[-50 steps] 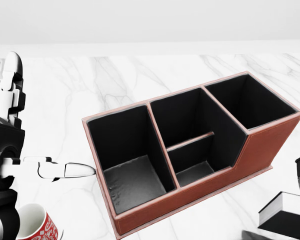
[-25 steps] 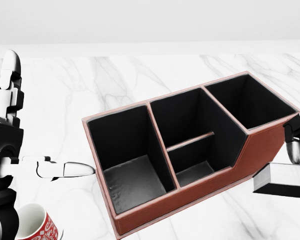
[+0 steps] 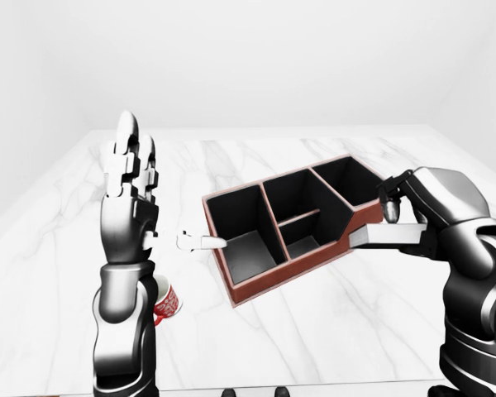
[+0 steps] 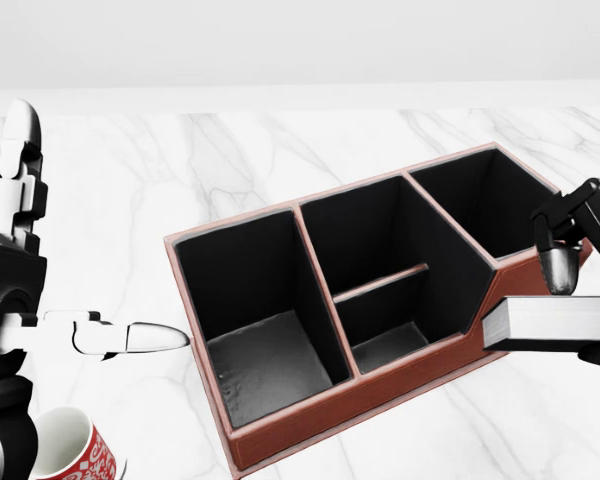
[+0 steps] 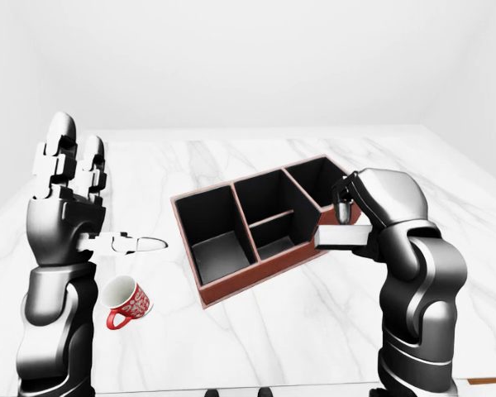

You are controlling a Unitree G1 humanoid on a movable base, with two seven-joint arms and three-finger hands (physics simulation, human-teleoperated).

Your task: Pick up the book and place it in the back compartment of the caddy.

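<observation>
A: Where is the book (image 4: pixel 550 323) sitting at this moment?

B: It is hanging in the air, lying flat, gripped by the right hand (image 4: pixel 572 262) at the right edge of the head view. The fingers are curling over its top while the rest of the hand is wrapping underneath.

A: And how is it lying against the caddy (image 4: pixel 380 300)?

B: Its page edge is facing the caddy's red-brown side wall, just beside the right-hand compartment. In the head view it is looking almost as if it touches the wall, but I cannot tell whether it really does.

A: What is the left hand (image 3: pixel 131 186) doing?

B: It is standing raised and released, fingers pointing straight up, thumb (image 4: pixel 130 338) sticking out sideways toward the caddy's left-hand compartment, holding nothing.

A: Anything else lying about?

B: A white mug with red pattern (image 5: pixel 126 302) is lying tipped on the marble table (image 3: pixel 298 306), below the left arm and well apart from the caddy.
</observation>
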